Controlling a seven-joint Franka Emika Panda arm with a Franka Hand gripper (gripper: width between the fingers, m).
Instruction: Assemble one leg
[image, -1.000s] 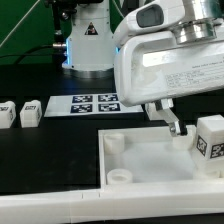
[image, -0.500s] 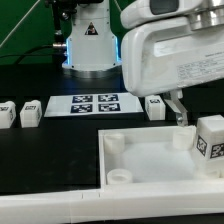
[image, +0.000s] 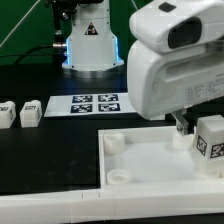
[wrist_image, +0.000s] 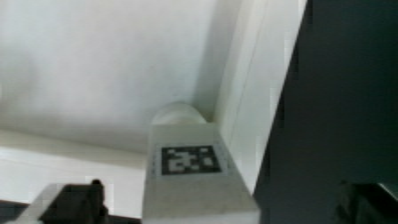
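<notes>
A leg, a small white block with a black-and-white tag, stands at the right edge of the large white panel. My gripper hangs low just beside it, on the exterior view's left. In the wrist view the same leg lies between my two dark fingertips, apart from both. The gripper is open and holds nothing. Two more legs stand at the far left of the exterior view.
The marker board lies behind the panel. The panel has a raised rim and a round corner socket at its front left. A lit white device stands at the back. The arm's white body hides the table behind it.
The arm has turned the gripper, which is still beside the leg at the panel's right edge. It now hides the leg that stood by the marker board.
</notes>
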